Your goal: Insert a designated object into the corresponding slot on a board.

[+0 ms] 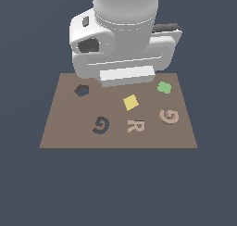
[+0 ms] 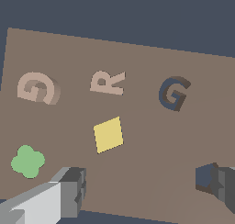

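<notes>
The tan-pink G piece (image 1: 169, 116) (image 2: 37, 87) lies flat on the brown board (image 1: 69, 128) (image 2: 147, 140), near the edge on the exterior view's right. The dark G-shaped slot (image 1: 101, 125) (image 2: 173, 93) is on the board's other half, towards the exterior view's left. My gripper (image 2: 147, 188) is open with nothing between its fingers (image 2: 69, 191). It hangs high over the board's far part, well away from the G piece. In the exterior view the white hand (image 1: 126, 75) hides the fingertips.
A tan-pink R piece (image 1: 135, 126) (image 2: 108, 82) lies between the slot and the G piece. A yellow square (image 1: 131, 102) (image 2: 109, 134) sits mid-board. A green lobed piece (image 1: 164, 87) (image 2: 27, 161) lies beyond the G piece. A dark pentagonal cutout (image 1: 82, 90) (image 2: 206, 176) is at the far corner.
</notes>
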You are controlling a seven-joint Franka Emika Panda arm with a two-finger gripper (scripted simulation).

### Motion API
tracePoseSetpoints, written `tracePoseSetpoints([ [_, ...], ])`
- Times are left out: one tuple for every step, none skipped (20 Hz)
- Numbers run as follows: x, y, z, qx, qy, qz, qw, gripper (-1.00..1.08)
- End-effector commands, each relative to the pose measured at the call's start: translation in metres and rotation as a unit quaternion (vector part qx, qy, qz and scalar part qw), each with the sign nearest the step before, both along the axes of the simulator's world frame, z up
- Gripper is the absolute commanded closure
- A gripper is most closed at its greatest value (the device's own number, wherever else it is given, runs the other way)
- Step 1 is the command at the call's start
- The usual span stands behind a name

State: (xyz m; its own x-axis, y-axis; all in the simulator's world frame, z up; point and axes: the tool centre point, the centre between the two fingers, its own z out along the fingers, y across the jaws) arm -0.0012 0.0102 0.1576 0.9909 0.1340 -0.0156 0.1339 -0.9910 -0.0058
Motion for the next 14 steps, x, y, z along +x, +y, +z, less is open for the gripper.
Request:
tracePoseSetpoints([
  [0.006,0.004,-0.004,0.0,0.0,0.025,0.9997,-0.92],
  [0.008,0.006,-0.006,0.0,0.0,0.037,0.9993,-0.92],
  [0.011,0.008,-0.009,0.001,-0.001,0.05,0.9988,-0.92],
  [0.014,0.01,-0.011,0.001,-0.001,0.063,0.998,-0.92],
  [0.017,0.012,-0.013,0.001,-0.001,0.078,0.9969,-0.92],
  [0.02,0.015,-0.016,0.001,-0.001,0.094,0.9956,-0.92],
  [0.023,0.018,-0.019,0.001,-0.001,0.11,0.9939,-0.92],
  [0.027,0.022,-0.022,0.001,-0.002,0.128,0.9918,-0.92],
  [0.03,0.025,-0.025,0.002,-0.002,0.147,0.9892,-0.92],
  [0.034,0.03,-0.028,0.002,-0.002,0.166,0.986,-0.92],
  [0.037,0.034,-0.032,0.002,-0.002,0.187,0.9823,-0.92],
  [0.041,0.039,-0.035,0.002,-0.003,0.209,0.978,-0.92],
  [0.044,0.044,-0.039,0.002,-0.003,0.231,0.9729,-0.92],
  [0.047,0.05,-0.043,0.003,-0.003,0.255,0.967,-0.92],
])
